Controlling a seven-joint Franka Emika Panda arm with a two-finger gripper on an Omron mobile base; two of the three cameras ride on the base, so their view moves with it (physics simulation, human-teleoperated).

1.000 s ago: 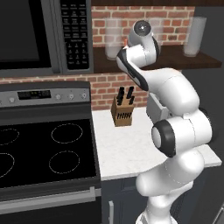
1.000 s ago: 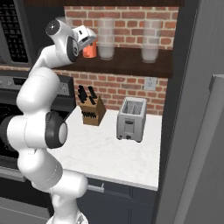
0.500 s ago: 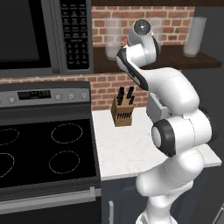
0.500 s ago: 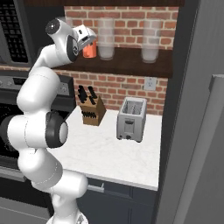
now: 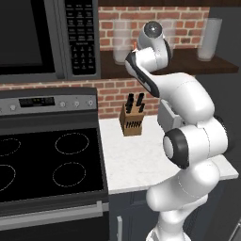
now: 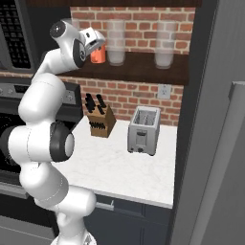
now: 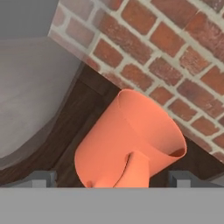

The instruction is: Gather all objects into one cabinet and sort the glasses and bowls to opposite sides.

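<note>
Orange cup (image 7: 131, 148) upright on shelf (image 7: 78, 118)

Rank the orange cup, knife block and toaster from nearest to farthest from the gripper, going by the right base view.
1. Orange cup: on the wood shelf, right at the open gripper.
2. Knife block: down on the counter, below the shelf.
3. Toaster: on the counter, further right.

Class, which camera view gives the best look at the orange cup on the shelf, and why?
The hand view: the orange cup is close, between the open finger tips. In the right base view it is a small shape behind the gripper. In the left base view the arm hides nearly all of it.
</note>
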